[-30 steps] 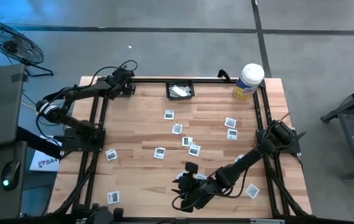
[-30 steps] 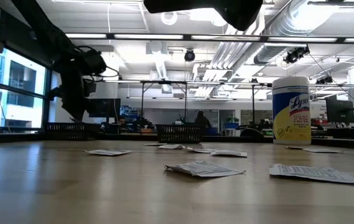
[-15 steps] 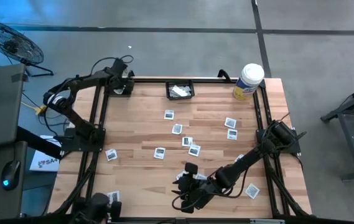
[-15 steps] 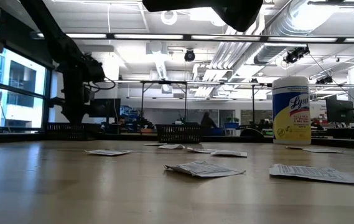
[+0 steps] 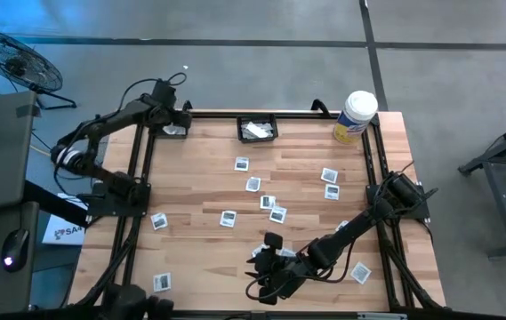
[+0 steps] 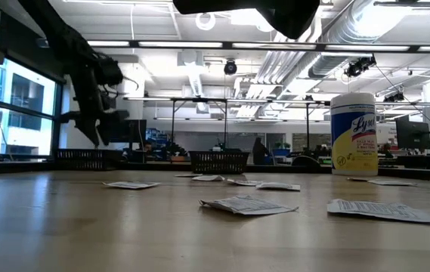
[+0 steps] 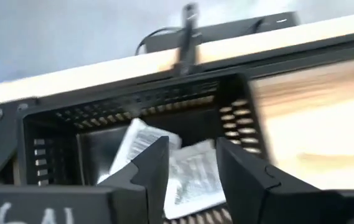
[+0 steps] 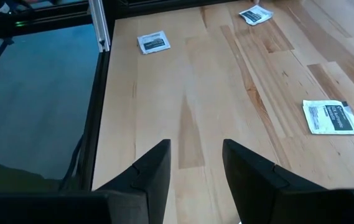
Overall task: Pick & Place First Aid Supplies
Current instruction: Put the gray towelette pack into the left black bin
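We recorded a table [image 5: 306, 151] of pale, smooth wood planks with visible grain; flat packets [image 8: 331, 117] of white, matt, paper-like stock with dark print; a basket [image 7: 239, 118] of black perforated plastic holding crinkled, faintly shiny packets; a glossy white plastic tub [image 6: 353, 134]; a frame [image 5: 373, 160] of matt black metal rails.

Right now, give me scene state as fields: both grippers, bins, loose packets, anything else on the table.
left gripper: open, above far-left black bin holding packets
right gripper: open, empty, low over bare wood at the near edge
centre black bin: white packets inside
loose packets: scattered across the table
white tub: upright, far-right corner
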Controlling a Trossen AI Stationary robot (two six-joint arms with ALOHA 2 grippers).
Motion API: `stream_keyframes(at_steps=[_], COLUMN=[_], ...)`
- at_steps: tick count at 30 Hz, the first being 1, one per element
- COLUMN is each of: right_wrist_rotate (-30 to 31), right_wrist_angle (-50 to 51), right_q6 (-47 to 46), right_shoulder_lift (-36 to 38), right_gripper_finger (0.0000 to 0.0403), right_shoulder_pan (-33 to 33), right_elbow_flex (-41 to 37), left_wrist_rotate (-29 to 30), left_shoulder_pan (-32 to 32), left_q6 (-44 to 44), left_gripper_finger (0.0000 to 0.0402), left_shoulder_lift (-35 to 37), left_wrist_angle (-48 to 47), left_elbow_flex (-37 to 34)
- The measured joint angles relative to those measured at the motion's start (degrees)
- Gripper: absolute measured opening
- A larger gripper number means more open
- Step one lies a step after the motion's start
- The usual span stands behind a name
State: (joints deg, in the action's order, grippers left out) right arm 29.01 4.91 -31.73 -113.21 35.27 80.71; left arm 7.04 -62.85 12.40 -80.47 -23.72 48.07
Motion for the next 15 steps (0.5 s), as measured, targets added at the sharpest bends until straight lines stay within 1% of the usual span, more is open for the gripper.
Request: stream_keyframes(at_steps=[4,7,11,13,15], right_wrist_rotate=[0.37,1.06,2.32,2.31,2.31], right_wrist_angle=[0.00,0.00,0.00,-0.02,-0.02], right_q6=[0.00,0.14,0.22,0.20,0.20], right_shoulder_lift=[0.00,0.00,0.00,0.00,0.00], right_gripper_finger=[0.0139,0.0139,0.0139,0.0139,0.0139], right_shoulder_pan=[0.00,-0.02,-0.02,-0.02,-0.02], right_elbow_flex=[0.00,0.00,0.00,0.00,0.00], left_wrist_rotate=[-1.99,-2.96,-5.95,-6.98,-7.77], left_shoulder_pan=[3.78,10.53,24.00,31.93,40.18], left_q6=[-2.32,-3.51,-3.62,-3.54,-2.99], left_gripper_finger=[0.0133,0.0133,0.0133,0.0133,0.0133], left_shoulder_lift=[7.64,13.86,20.87,23.05,24.34], left_wrist_angle=[-3.83,-6.09,-5.84,-5.23,-2.17], left_elbow_flex=[0.00,-0.70,-4.51,-7.25,-10.80])
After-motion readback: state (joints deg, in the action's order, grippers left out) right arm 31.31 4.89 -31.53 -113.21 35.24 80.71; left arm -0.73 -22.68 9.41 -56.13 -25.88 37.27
